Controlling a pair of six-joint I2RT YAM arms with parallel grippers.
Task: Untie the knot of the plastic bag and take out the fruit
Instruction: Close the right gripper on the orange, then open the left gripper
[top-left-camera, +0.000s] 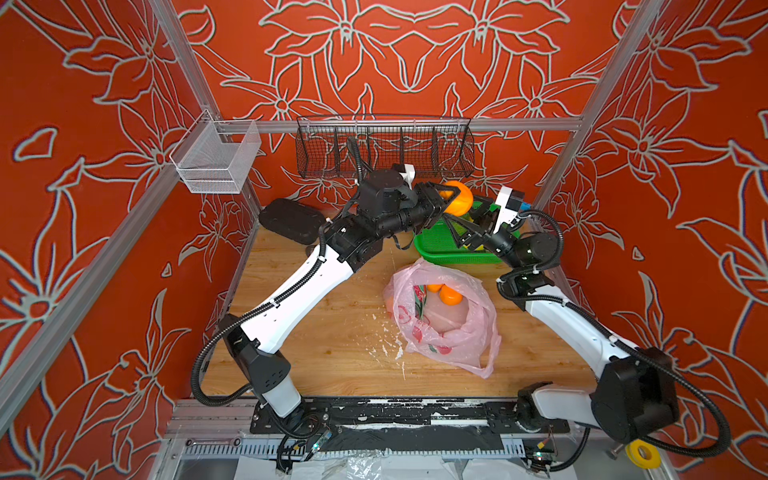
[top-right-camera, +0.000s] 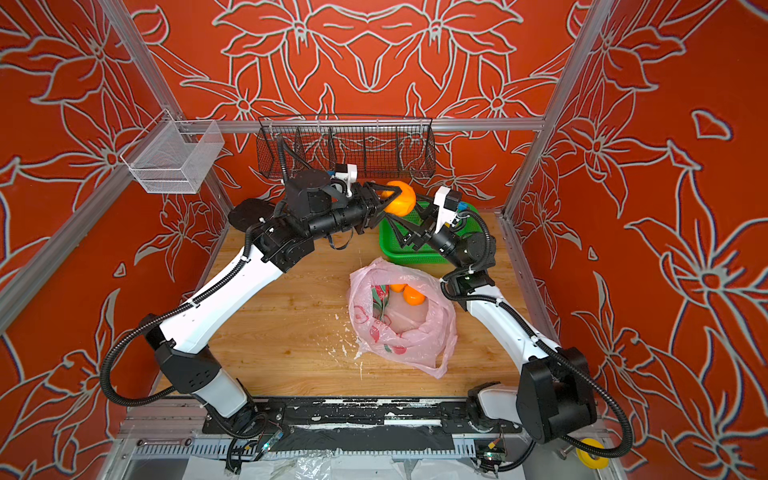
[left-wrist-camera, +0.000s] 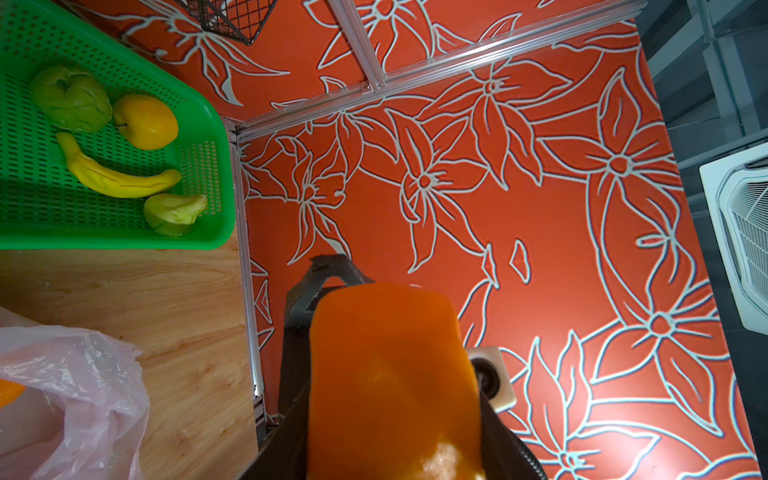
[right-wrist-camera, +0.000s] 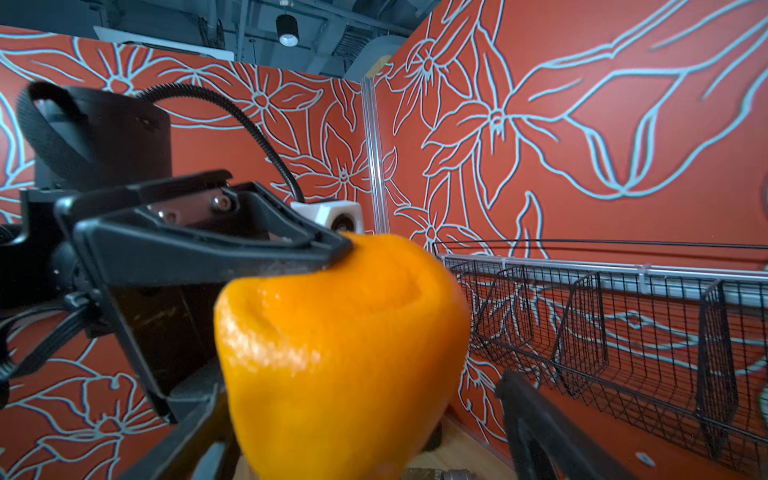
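Unloading step: left gripper (top-left-camera: 452, 201) clamps an orange (top-left-camera: 464, 198) over the green basket (top-left-camera: 457, 259); right gripper (top-left-camera: 465, 217) gapes wide beside it; next, hand orange to right gripper

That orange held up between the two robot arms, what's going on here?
The left gripper is clamped on an orange, holding it in the air above the green basket. The right gripper is close by with its jaws wide open, gripping nothing. The pink plastic bag lies untied and open on the wooden table, with at least two oranges inside. The basket already holds a banana, a yellow apple and two green fruits.
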